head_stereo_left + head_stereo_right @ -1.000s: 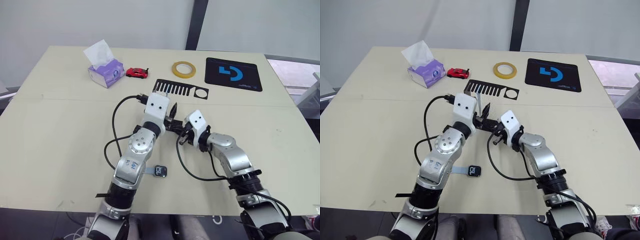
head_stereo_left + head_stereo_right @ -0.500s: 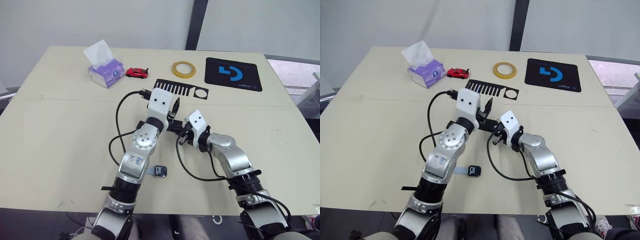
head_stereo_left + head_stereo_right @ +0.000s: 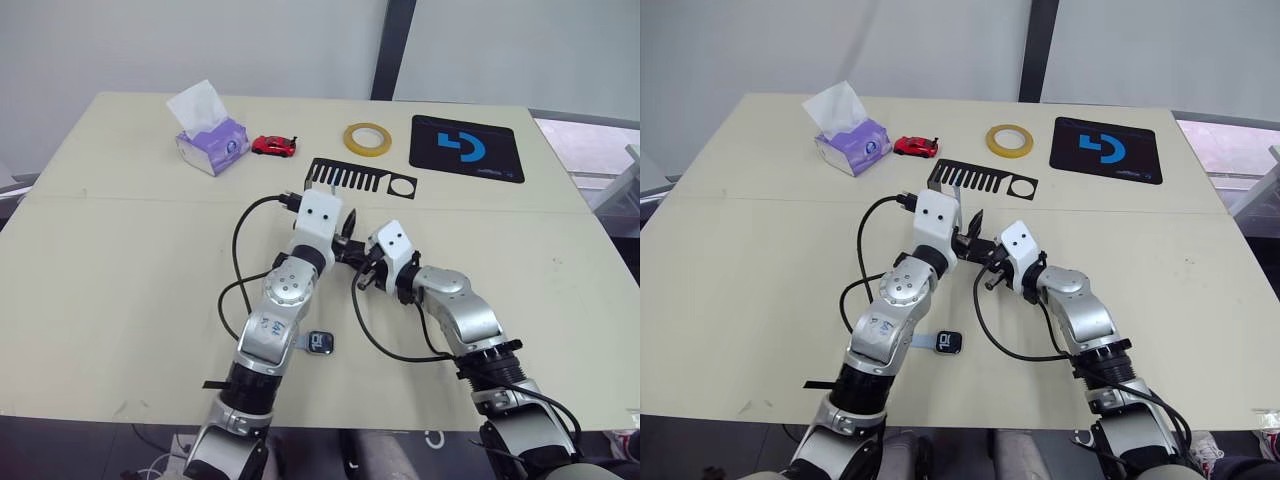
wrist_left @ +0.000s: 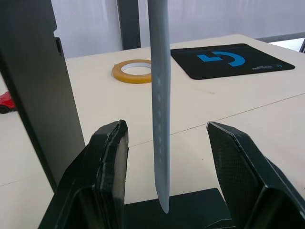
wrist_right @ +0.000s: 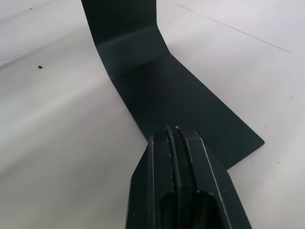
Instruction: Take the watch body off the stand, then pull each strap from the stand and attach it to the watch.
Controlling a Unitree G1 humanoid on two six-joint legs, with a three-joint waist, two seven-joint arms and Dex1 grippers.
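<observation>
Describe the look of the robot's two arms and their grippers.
Both arms are silver-grey metal with rounded joints and black collars near the base. Each wrist carries a white box with two small dark dots. Black cables loop beside each arm. The left gripper has two thick, matte black fingers; the right gripper is black too.

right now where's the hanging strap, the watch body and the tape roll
strap (image 4: 159,114), left wrist view, middle of the hanging band
watch body (image 3: 321,343), left eye view, its black screen
tape roll (image 3: 367,139), left eye view, front of its yellow ring

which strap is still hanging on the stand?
The strap hanging between the left gripper's open fingers; the other strap lies on the table, joined to the watch body.
</observation>
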